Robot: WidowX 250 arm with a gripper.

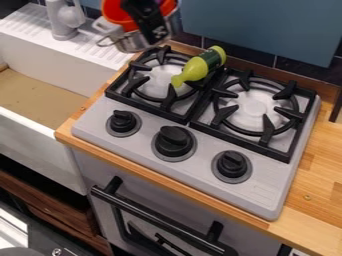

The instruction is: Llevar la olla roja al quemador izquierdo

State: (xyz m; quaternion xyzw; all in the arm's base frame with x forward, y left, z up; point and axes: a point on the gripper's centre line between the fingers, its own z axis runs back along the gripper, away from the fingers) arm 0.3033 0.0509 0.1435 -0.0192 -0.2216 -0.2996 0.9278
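The black gripper (148, 21) hangs at the top of the camera view, in front of an orange-red pot (117, 15) and a silver metal pot (135, 41) with a wire handle at its left. It covers part of both, and it holds them. The two pots overlap, above and behind the back left corner of the stove. Below them and to the right is the left burner (157, 82), with a yellow-green bottle (196, 70) lying slanted over its right part.
The right burner (257, 107) has a black grate. Three black knobs line the stove's front, the middle one (174, 142) being largest. A white sink (43, 50) with a grey-white faucet (61, 20) is at the left; a wooden counter (324, 165) borders the stove at the right.
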